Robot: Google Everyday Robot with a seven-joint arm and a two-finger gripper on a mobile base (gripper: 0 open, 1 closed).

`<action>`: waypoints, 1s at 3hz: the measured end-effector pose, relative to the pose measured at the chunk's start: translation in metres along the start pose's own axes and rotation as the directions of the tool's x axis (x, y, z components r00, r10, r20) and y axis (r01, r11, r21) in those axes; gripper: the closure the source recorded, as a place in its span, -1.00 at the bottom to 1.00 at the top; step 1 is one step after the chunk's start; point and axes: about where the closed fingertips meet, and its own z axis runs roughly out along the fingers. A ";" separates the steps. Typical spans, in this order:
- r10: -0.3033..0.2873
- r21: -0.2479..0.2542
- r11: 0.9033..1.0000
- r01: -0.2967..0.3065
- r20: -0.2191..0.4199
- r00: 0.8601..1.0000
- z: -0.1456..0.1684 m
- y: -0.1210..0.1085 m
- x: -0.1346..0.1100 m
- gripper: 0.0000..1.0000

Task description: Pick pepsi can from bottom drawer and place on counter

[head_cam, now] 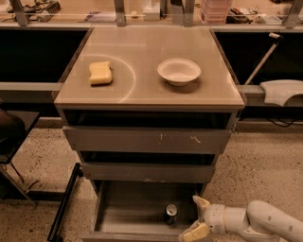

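The pepsi can (pixel 170 213) stands upright in the pulled-out bottom drawer (pixel 128 212), near its front, right of centre. Its silver lid faces up. My gripper (pixel 197 218) reaches in from the lower right on a white arm and sits just right of the can, at the drawer's right front corner. Its two tan fingers are spread apart, one above and one below, and hold nothing. The counter (pixel 147 52) caps the grey drawer cabinet above, with a faint pale arc mark on it.
A yellow sponge (pixel 100 73) and a white bowl (pixel 179 71) sit on the counter. Two upper drawer fronts (pixel 147 140) overhang the open drawer. A cluttered ledge with metal posts (pixel 118 12) runs behind. A black chair base (pixel 61 203) stands left on the speckled floor.
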 end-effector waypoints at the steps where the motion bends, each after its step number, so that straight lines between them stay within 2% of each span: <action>1: -0.005 0.014 1.000 0.005 -0.005 1.000 0.001 0.003 -0.002 -1.00; 2: 0.060 0.056 0.997 -0.058 -0.026 0.998 0.017 0.000 0.023 -1.00; 3: 0.076 0.161 0.984 -0.073 -0.015 0.997 0.031 -0.026 0.055 -1.00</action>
